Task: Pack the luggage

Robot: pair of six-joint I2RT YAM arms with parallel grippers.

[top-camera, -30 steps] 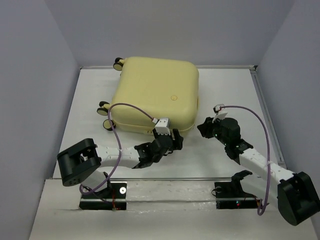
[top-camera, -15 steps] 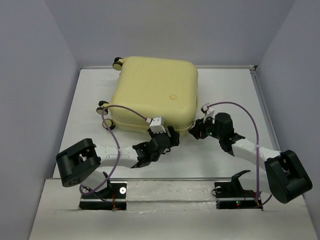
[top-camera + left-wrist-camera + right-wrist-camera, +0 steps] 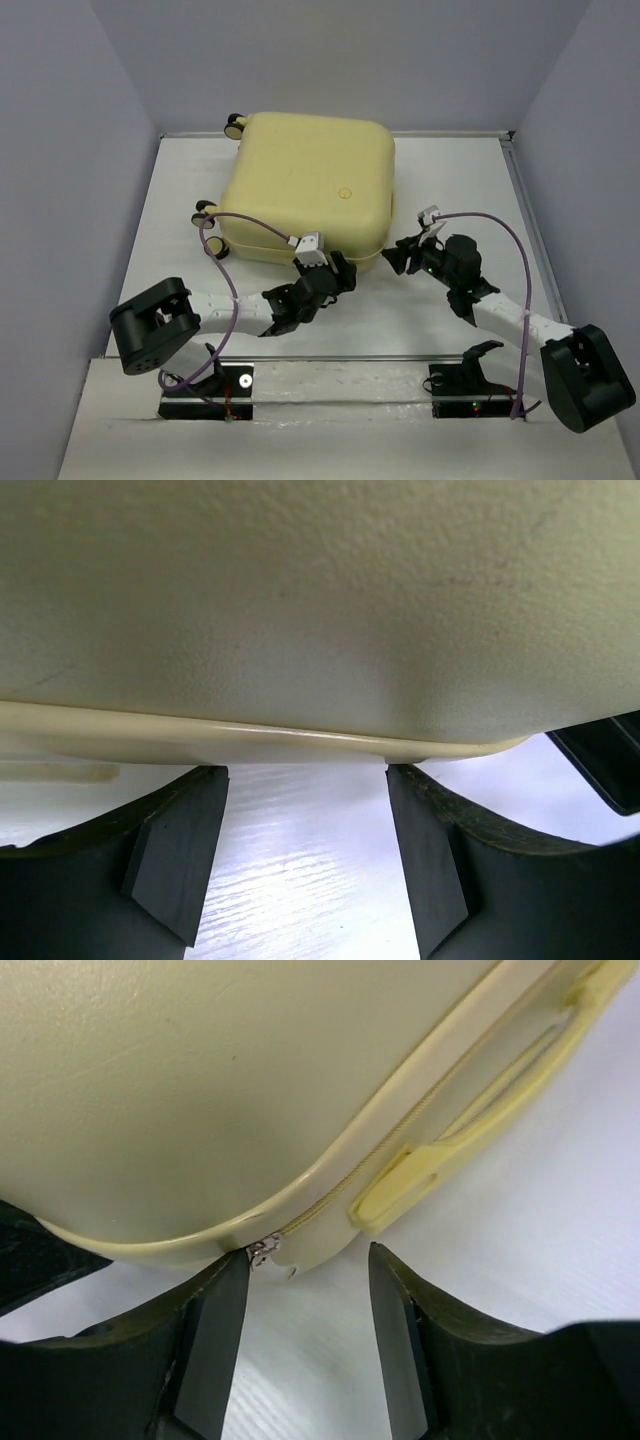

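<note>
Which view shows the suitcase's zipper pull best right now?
Right wrist: the metal zipper pull shows sharp and close at the corner of the luggage. Top external shows the whole luggage, but the pull is too small to see; left wrist shows only shell and rim.

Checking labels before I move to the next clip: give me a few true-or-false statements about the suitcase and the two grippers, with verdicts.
1. The suitcase lies closed on the table. True.
2. The left gripper is clamped shut. False: its fingers stand apart at the suitcase's near edge, with nothing held between them.
3. A small metal zipper pull shows at the suitcase's corner, just beyond the open right gripper. True.
4. The caster wheels are on the side nearest the right arm. False: in the top view they are on the suitcase's left side, away from that arm.
</note>
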